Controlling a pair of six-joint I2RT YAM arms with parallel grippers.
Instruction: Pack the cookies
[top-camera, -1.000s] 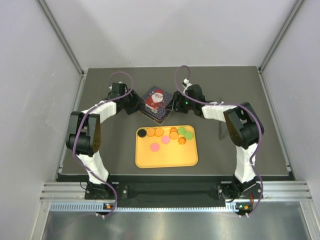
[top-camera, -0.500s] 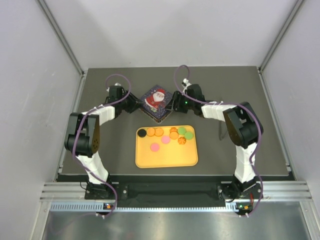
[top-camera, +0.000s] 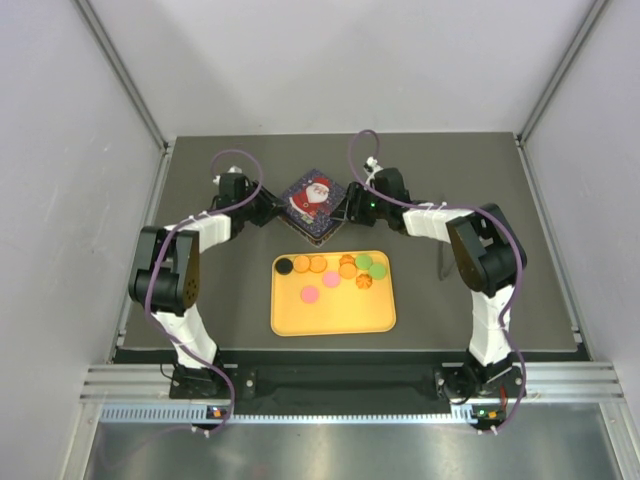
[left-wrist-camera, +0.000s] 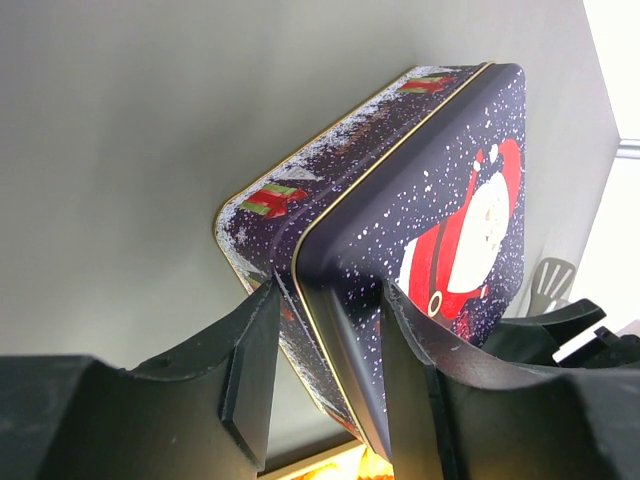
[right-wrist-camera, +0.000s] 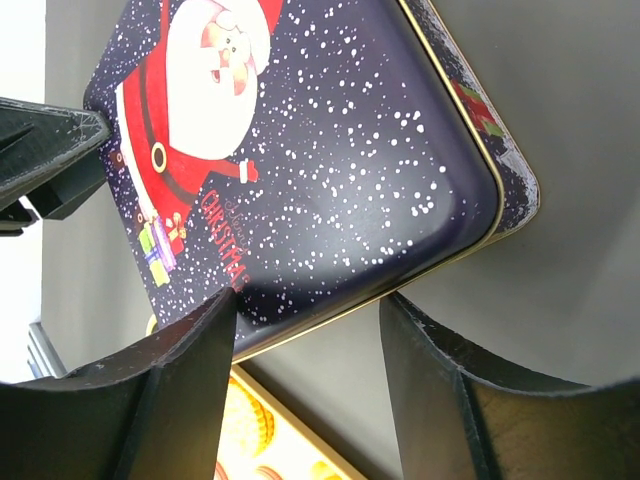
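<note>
The cookies (top-camera: 318, 265) lie flat in a loose row running left to right along the far edge of a yellow tray (top-camera: 335, 318); being round, they point no particular way; most are orange, with some pink, green and one black. The tray sits lengthwise across a dark tabletop (top-camera: 500, 180), with pale walls (top-camera: 330, 60) on three sides. Just beyond it rests a Santa tin (top-camera: 315, 203), lid on, turned like a diamond. The left gripper (left-wrist-camera: 328, 300) is clamped over the tin's left corner; the right gripper (right-wrist-camera: 310, 305) straddles the opposite edge with its fingers apart.
</note>
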